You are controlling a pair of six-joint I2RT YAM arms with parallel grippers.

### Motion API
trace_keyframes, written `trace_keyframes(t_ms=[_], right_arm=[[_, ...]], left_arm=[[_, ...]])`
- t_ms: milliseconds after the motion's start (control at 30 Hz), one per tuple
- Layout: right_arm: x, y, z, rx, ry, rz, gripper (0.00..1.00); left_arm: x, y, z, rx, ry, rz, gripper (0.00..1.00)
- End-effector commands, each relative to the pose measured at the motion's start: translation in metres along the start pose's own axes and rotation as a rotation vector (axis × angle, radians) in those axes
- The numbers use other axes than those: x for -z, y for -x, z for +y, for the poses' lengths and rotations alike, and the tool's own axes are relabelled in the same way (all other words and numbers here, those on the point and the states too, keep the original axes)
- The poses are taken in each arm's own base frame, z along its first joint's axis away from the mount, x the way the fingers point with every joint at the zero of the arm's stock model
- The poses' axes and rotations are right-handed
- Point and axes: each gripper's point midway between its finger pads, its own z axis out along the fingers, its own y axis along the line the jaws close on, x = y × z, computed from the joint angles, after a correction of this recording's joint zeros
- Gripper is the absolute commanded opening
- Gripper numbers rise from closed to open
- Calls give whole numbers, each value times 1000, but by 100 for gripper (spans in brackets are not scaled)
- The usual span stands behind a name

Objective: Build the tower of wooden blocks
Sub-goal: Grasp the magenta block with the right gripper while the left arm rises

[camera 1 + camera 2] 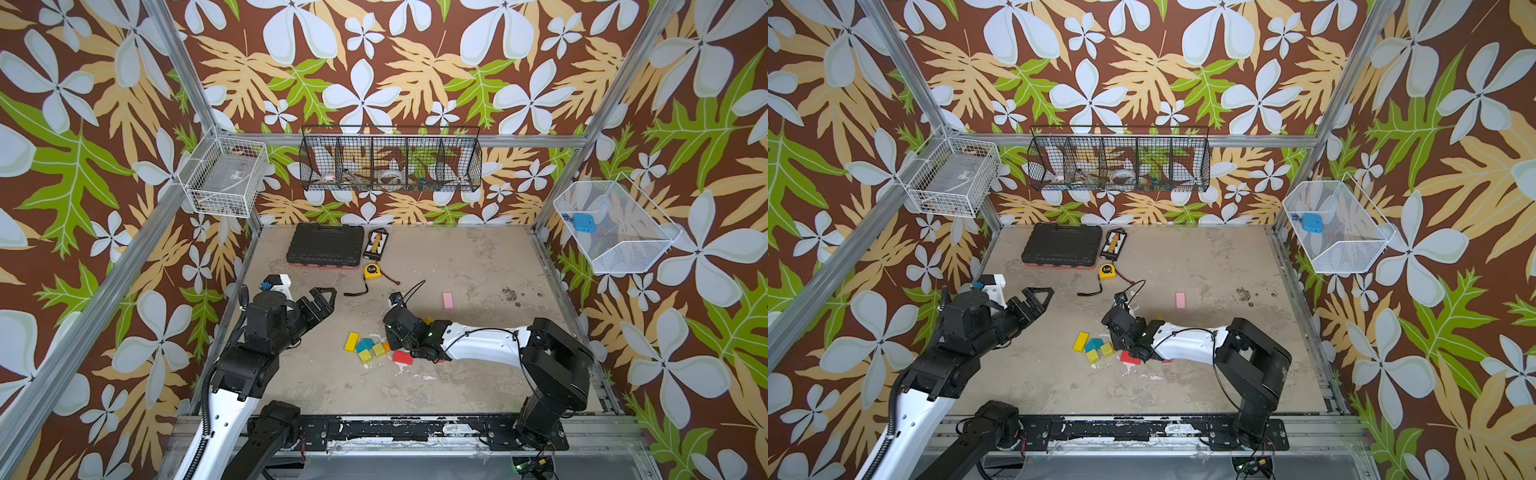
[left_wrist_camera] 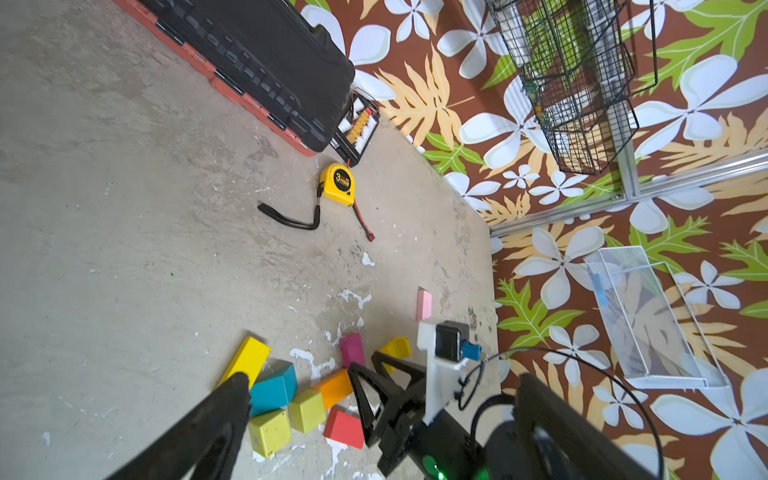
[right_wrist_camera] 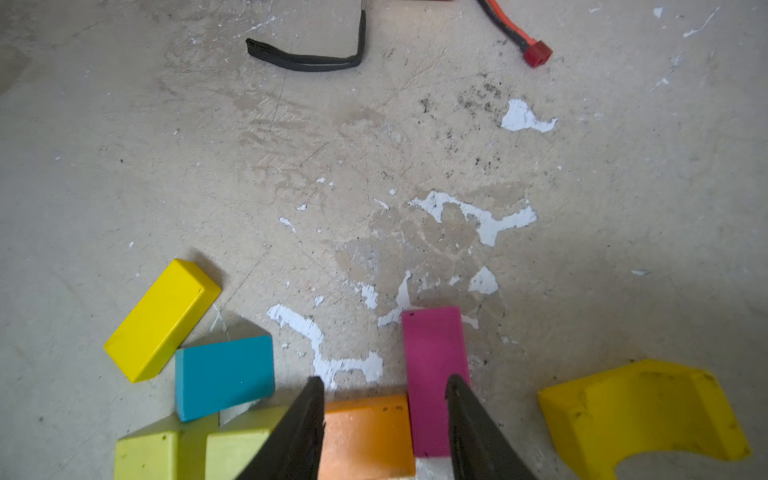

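Observation:
Loose wood blocks lie flat mid-table: a yellow brick [image 3: 162, 320], a teal block [image 3: 224, 376], two lime cubes [image 3: 166, 455], an orange block [image 3: 365, 436], a magenta brick [image 3: 434, 374], a yellow arch [image 3: 640, 411] and a red block [image 1: 402, 357]. A pink brick [image 1: 447, 300] lies apart, farther back. No tower is in view. My right gripper [image 3: 384, 379] is low over the cluster. It is open, and its jaws straddle the orange block and the near end of the magenta brick. My left gripper [image 1: 326, 297] hovers open to the left, holding nothing.
A black tool case [image 1: 325, 245], a connector board [image 1: 376, 244] and a yellow tape measure [image 1: 372, 271] with a black strap [image 3: 307, 60] sit at the back left. A red-plugged cable [image 3: 538, 53] lies near them. Wire baskets [image 1: 390, 160] hang on the walls.

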Motion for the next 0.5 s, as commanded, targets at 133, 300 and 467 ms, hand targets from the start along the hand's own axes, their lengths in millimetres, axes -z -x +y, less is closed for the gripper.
trace_keyframes(t_ms=[133, 300, 467], right_arm=[[-15, -8, -20, 13, -101, 32, 48], [-20, -13, -29, 8, -115, 43, 48], [-28, -21, -35, 13, -139, 63, 48]], left_arm=[[0, -6, 16, 5, 80, 30, 100], [-11, -14, 23, 21, 93, 61, 100], [-18, -19, 24, 28, 99, 99, 100]])
